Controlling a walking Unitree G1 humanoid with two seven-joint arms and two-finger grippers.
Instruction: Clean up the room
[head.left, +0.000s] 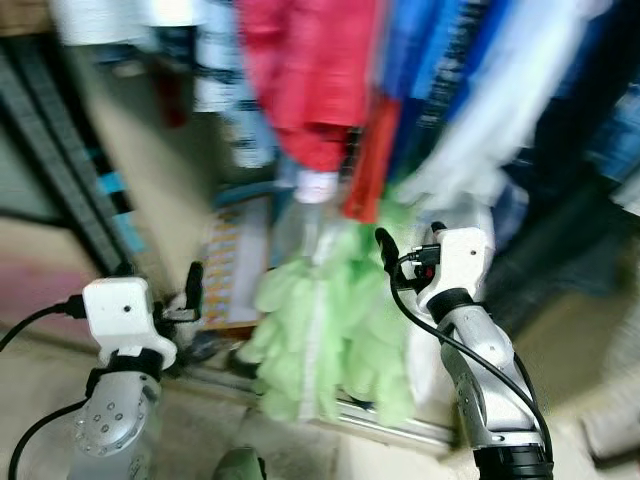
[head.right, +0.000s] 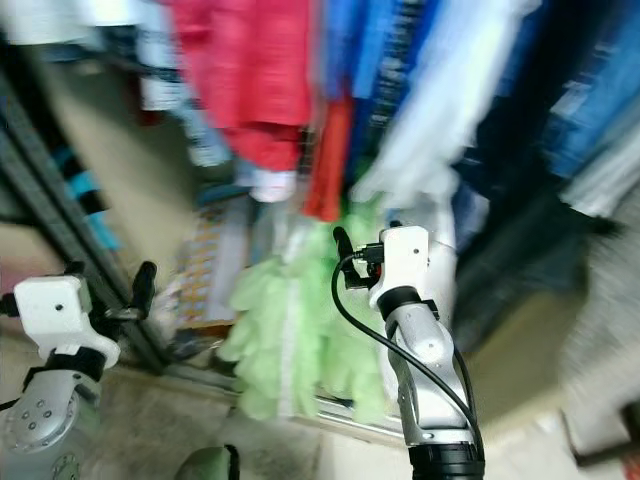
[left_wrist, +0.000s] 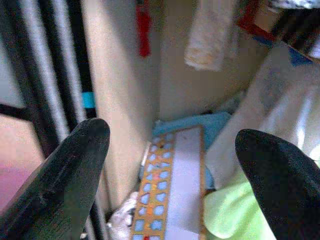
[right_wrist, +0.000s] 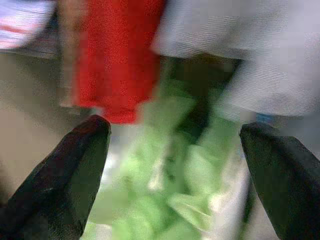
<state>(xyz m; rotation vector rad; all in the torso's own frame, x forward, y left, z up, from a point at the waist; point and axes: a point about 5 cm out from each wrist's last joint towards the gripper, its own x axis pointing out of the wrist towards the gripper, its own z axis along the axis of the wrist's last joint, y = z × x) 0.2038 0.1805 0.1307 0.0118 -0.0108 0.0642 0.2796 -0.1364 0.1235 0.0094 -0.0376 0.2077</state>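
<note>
A row of hanging clothes, red, blue and pale white-grey, fills the upper part of the head views, all blurred by camera motion. Below them, at the foot of the wardrobe, stands a fluffy lime-green fabric bundle with a white strip down its middle (a garment or a duster, the blur hides which), its lower edge at the metal floor track. It looks to be the thing to tidy. I judge it light, soft and limp, neither slippery nor fragile; it will sag wherever it is lifted, so a pinch high on a thick fold near the top should hold best. Beside it leans a flat patterned board with an orange border.

The right gripper is raised just beside the bundle's upper part, jaws spread wide and empty. The left gripper, lower and facing the board, is likewise spread.
</note>
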